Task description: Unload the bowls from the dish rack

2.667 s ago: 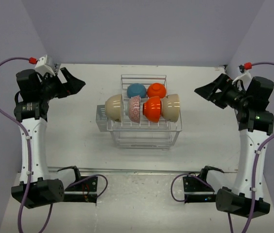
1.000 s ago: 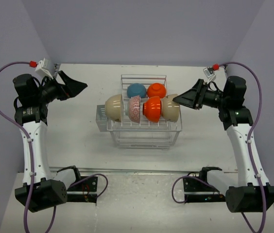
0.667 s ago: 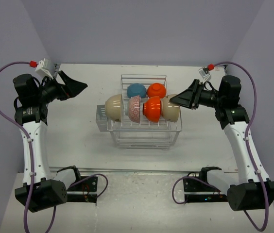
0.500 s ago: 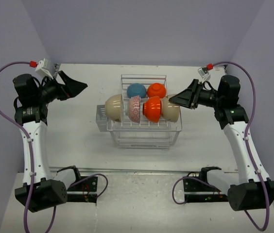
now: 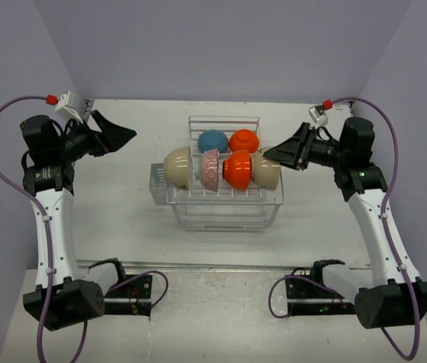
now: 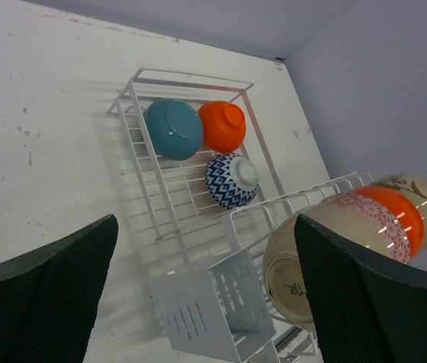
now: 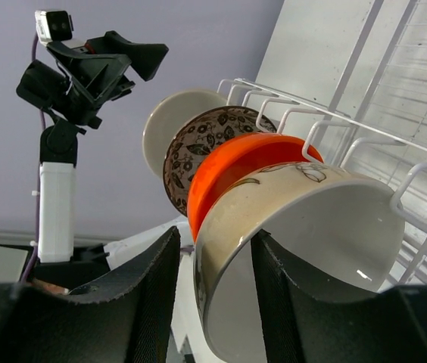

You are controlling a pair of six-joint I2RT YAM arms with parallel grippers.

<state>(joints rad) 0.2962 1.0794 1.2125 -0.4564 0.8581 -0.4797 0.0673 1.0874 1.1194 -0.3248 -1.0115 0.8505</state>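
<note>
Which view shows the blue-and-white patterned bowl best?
Left wrist. The blue-and-white patterned bowl sits unobstructed on the dish rack grid, near the blue bowl and orange bowl. Top external: can't make it out. Right wrist: not in frame.

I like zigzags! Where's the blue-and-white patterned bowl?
In the left wrist view, the patterned bowl sits in the dish rack's far half, beside the blue bowl and orange bowl.

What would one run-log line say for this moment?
right end effector: astride cream bowl rim, grip unclear | left end effector: open, clear of rack | bowls: all in rack
</note>
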